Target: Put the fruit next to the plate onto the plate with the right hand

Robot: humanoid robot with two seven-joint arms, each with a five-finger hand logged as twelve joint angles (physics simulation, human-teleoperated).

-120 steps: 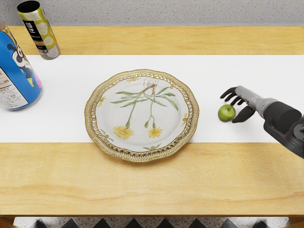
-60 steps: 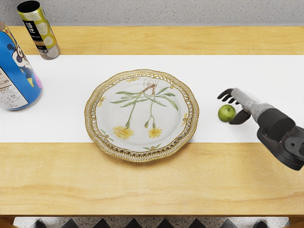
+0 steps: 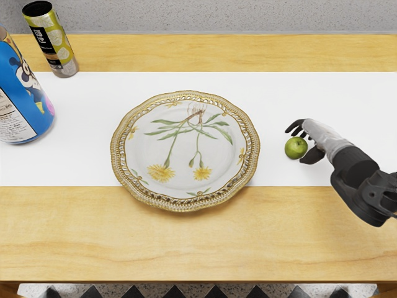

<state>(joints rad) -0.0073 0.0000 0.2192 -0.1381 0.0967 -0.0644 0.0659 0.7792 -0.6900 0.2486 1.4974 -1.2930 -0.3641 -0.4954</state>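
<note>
The right hand (image 3: 314, 139) has edged closer beside the fruit (image 3: 296, 148), fingers spread.

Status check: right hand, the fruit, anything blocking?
Right hand open, cupped beside the green fruit, no grasp yet. Fruit on the white runner, right of the plate. Nothing between them. Left arm out of view.

Bright even light, soft shadows, sharp

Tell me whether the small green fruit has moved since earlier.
No: the small green fruit keeps its spot just right of the gold-rimmed floral plate.
</note>
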